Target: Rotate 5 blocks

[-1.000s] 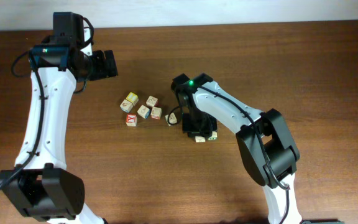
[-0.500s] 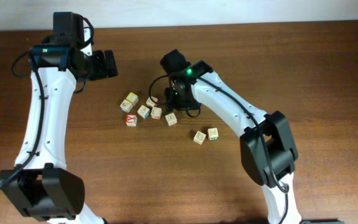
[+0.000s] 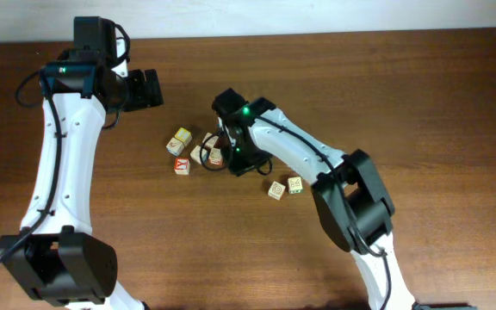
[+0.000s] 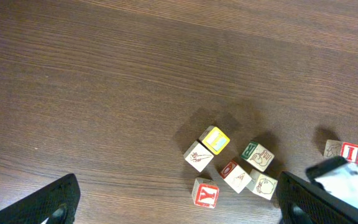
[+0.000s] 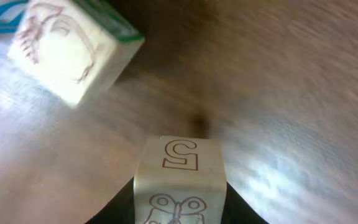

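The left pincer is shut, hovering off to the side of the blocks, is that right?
Not quite. The left pincer is open, its fingers spread wide in the left wrist view. It does hover off to the side of the blocks.

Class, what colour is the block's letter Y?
Red; the Y block shows best in left wrist view.

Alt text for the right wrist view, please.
The right end effector grips a pale wooden block at bottom centre, an outlined red character on top and a butterfly drawing on its near face. A second block, green-edged, lies upper left on the blurred wooden table.
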`<state>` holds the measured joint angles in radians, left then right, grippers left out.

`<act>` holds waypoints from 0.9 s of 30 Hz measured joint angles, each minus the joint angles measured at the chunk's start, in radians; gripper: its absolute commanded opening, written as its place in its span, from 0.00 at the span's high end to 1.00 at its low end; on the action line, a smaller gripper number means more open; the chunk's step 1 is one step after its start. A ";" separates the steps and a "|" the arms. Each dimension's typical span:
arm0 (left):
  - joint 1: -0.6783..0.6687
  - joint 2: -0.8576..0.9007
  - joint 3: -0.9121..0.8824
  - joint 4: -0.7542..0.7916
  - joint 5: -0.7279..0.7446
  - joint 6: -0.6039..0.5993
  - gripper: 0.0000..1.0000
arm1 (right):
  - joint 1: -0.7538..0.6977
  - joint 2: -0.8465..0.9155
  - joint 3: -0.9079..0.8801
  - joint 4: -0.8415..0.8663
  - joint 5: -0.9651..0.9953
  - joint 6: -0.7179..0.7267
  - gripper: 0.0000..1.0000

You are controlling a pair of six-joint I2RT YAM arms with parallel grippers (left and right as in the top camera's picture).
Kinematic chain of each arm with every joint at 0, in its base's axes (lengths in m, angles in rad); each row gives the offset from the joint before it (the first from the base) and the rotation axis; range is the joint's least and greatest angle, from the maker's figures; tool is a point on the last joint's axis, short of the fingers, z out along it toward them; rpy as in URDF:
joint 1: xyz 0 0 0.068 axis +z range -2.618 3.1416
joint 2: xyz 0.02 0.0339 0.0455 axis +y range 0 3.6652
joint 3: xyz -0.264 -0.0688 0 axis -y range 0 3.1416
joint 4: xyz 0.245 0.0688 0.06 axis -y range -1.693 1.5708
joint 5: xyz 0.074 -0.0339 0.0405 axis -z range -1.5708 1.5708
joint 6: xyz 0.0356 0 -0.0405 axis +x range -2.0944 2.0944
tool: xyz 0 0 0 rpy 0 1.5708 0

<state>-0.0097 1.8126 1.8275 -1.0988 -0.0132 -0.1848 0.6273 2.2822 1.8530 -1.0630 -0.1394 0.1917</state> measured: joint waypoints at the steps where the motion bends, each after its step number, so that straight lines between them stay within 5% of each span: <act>1: 0.000 0.000 0.000 0.000 0.000 0.000 0.01 | 0.000 -0.028 0.000 -0.046 0.005 0.042 0.69; 4: 0.000 0.000 0.000 -0.001 0.000 0.000 0.01 | 0.000 -0.088 0.000 -0.175 0.034 0.188 0.69; 9: 0.000 0.000 0.001 0.000 0.000 0.000 0.01 | 0.000 -0.096 -0.190 -0.059 0.056 0.354 0.68; 12: 0.000 0.000 0.001 0.000 0.000 0.000 0.01 | 0.000 -0.096 -0.214 -0.062 0.054 0.372 0.60; 15: 0.000 0.000 0.001 0.000 0.000 0.000 0.01 | 0.000 -0.096 -0.214 -0.077 0.044 0.386 0.39; 22: 0.000 0.000 0.001 0.000 0.000 0.000 0.01 | -0.003 -0.097 -0.085 -0.133 0.041 0.321 0.35; 27: 0.000 0.000 0.002 0.001 -0.002 0.000 0.01 | -0.003 -0.099 -0.014 0.153 0.044 0.280 0.35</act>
<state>-0.0097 1.8126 1.8290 -1.0981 -0.0154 -0.1852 0.6243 2.1830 1.8393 -0.9104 -0.0952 0.4721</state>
